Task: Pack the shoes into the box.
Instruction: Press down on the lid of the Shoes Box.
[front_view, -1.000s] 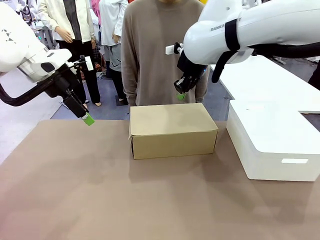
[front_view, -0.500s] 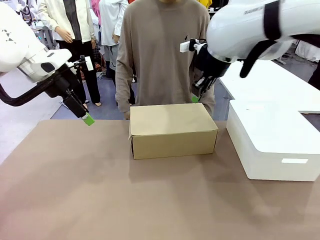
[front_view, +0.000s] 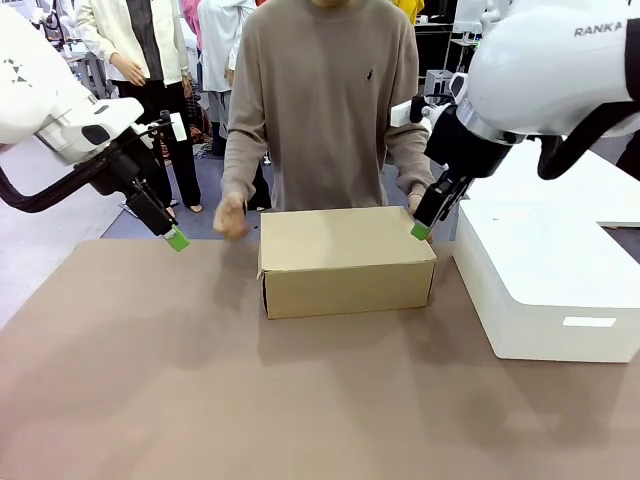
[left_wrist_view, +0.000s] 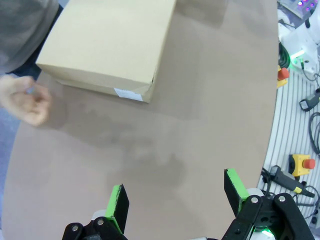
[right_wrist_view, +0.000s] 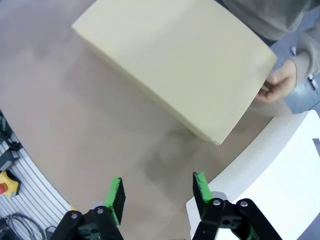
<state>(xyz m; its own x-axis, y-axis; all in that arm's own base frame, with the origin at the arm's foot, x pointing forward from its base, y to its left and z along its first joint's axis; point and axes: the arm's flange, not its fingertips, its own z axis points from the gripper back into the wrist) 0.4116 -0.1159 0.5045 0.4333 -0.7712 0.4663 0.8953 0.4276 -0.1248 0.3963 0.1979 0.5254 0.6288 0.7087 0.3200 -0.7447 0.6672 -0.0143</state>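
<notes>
— Brown table (front_view: 180, 380) runs wide across the whole near scene, doesn't it?

— It does, bare over most of its top. At its far edge stands a person in a taupe sweater (front_view: 325, 100), facing the robot.

— And the big white box (front_view: 545, 285)?

— That sits on the right side of the table, its lid down, just beside the box (front_view: 345, 260) but apart from it.

— Where exactly is the box?

— Toward the far middle of the table, tan cardboard, its flat lid shut. In the left wrist view a small white label (left_wrist_view: 128, 93) shows on one end wall. Whatever lies inside is hidden.

— The arms?

— Left arm comes in from the left and hangs above the far left of the table, well apart from the box. The left gripper (left_wrist_view: 175, 200) has its fingers spread wide, nothing between them.

— And the right gripper (front_view: 424, 222)?

— Above the far right corner of the box, between it and the white box. In the right wrist view its green pads (right_wrist_view: 115, 196) stand apart with only table behind them, so it is released and carries nothing.

— The person's hands?

— One hand (front_view: 231, 217) is raised just left of the box, blurred. The other hand (right_wrist_view: 278, 85) is at the box's far right corner, by the lid's edge.
</notes>
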